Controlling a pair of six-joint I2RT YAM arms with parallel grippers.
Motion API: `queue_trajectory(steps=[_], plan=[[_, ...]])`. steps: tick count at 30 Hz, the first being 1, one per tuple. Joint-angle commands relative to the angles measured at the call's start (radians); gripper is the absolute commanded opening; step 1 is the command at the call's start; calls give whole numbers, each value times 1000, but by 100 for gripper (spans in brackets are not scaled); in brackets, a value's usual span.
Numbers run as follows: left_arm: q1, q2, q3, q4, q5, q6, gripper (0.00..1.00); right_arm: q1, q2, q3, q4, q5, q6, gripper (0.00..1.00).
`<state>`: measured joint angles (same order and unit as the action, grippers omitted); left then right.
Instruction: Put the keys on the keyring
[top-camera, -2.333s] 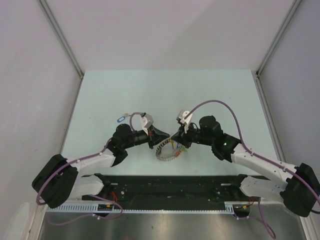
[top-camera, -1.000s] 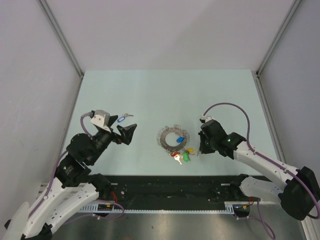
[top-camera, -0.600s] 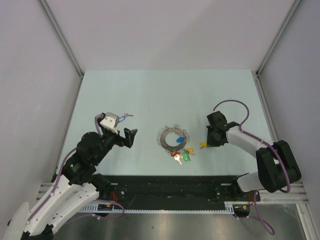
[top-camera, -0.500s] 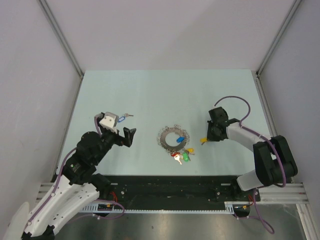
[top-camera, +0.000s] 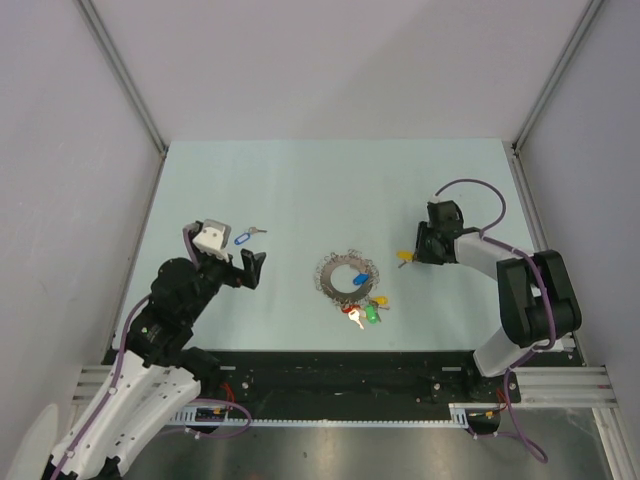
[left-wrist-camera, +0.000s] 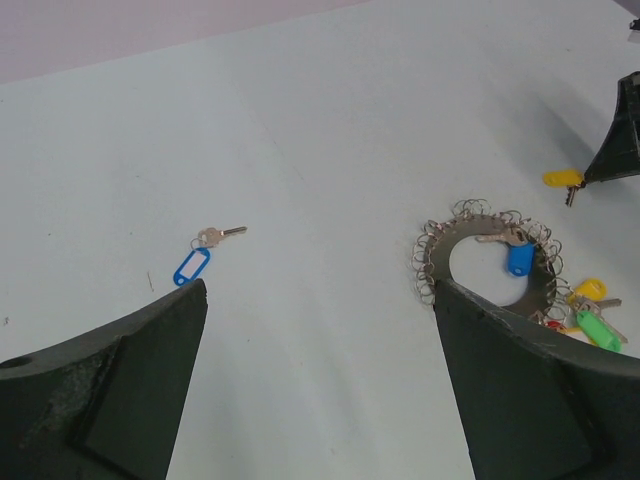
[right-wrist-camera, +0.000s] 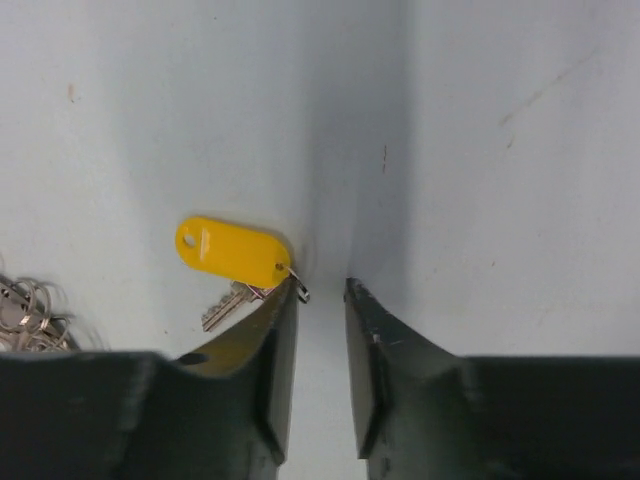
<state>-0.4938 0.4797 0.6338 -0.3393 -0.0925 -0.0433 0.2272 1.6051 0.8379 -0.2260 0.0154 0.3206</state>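
Observation:
The keyring (top-camera: 348, 277) lies flat at mid-table, a grey ring (left-wrist-camera: 495, 265) fringed with small wire loops, with blue, yellow, green and red tags on its near right side. One of the keys, with a blue tag (top-camera: 242, 236), lies left of it (left-wrist-camera: 192, 265). Another key has a yellow tag (right-wrist-camera: 232, 250) and lies right of the ring (top-camera: 404, 257). My right gripper (right-wrist-camera: 320, 290) stands over the table with its jaws a little apart and nothing between them; its left fingertip (right-wrist-camera: 288, 300) touches that key's small loop. My left gripper (left-wrist-camera: 320, 290) hangs wide open and empty on the near side of the blue-tag key.
Grey walls with metal posts close the table on the left, back and right. A black rail (top-camera: 340, 370) with both arm bases runs along the near edge. The right arm's purple cable (top-camera: 480, 195) loops above its wrist.
My right gripper swung to the back right, bringing the yellow-tag key away from the ring's near right, then parted its jaws and let it lie. The left arm moved left and rose.

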Motion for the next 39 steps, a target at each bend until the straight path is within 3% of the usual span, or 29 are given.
queue_trajectory(steps=[1, 3, 6, 11, 18, 25, 32, 36, 39], plan=[[14, 3, -5, 23, 28, 8, 100, -2, -20, 17, 17, -5, -24, 42], [17, 2, -6, 23, 25, 8, 100, 4, -71, 17, -5, -5, -31, 53], [18, -4, -5, 22, 22, 6, 100, 37, -149, 17, -41, 12, -41, 60], [21, -27, -11, 22, 10, 5, 100, 165, -240, 17, -84, 52, -38, 63], [23, -61, -19, 22, -19, 3, 100, 443, -272, 18, -37, 70, 57, 62], [24, -72, -25, 23, -27, 0, 100, 633, -165, 18, 45, 40, 162, 61], [24, -72, -26, 23, -32, 0, 100, 667, -50, 18, 11, 141, 224, 60], [24, -67, -25, 23, -29, -1, 100, 658, 4, 17, 59, 86, 181, 57], [24, -66, -25, 23, -27, 0, 100, 649, 50, 24, 73, 58, 149, 50]])
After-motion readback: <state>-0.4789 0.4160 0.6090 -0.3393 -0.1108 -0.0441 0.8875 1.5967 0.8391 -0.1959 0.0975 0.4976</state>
